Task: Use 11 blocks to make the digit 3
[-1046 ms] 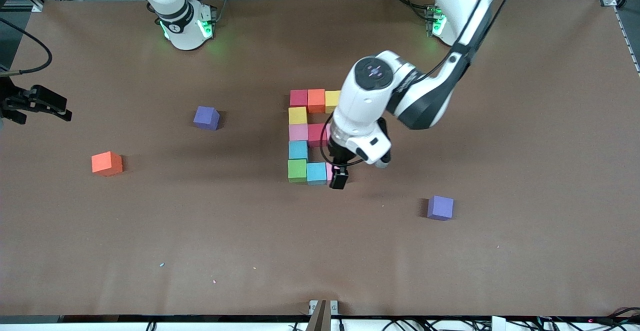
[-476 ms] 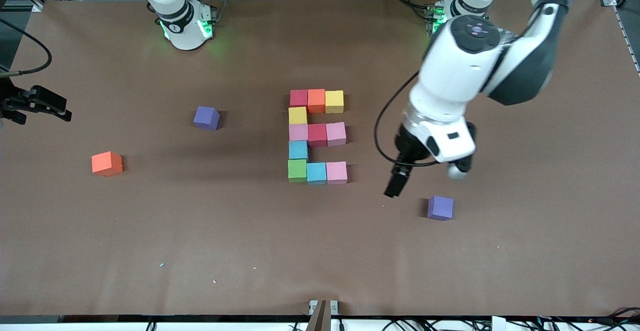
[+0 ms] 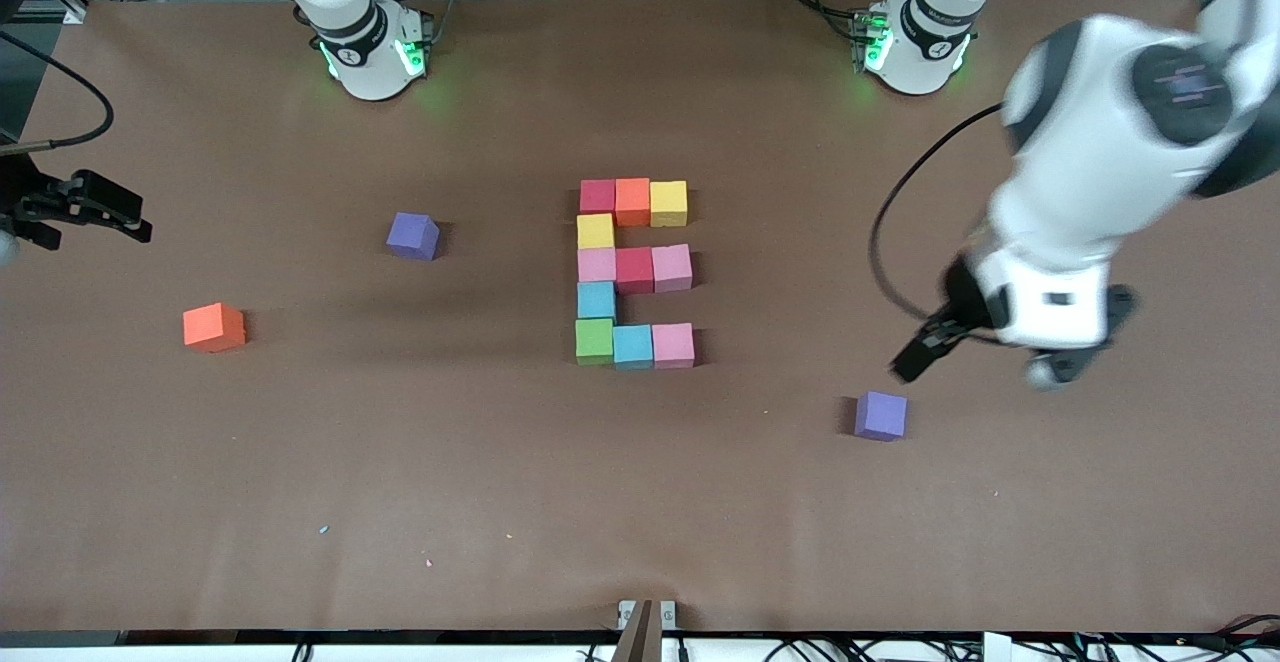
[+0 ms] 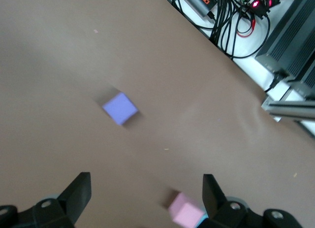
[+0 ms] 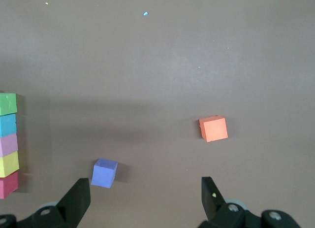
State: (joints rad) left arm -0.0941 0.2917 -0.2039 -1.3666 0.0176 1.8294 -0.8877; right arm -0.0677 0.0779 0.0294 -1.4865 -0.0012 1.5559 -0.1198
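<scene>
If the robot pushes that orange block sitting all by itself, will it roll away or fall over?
Probably neither. The lone orange block is a cube resting flat on the brown table, so it would likely slide, not roll. It looks as wide as it is tall, so tipping seems unlikely. Its matte, foam-like look suggests it is light and not slippery.

The brown tabletop [image 3: 300, 492] has eleven blocks [image 3: 634, 272] packed together mid-surface, all touching. A lone orange cube [image 3: 214, 327] and one purple cube [image 3: 413, 235] sit toward the right arm's end, another purple cube [image 3: 881, 415] toward the left arm's end.
</scene>
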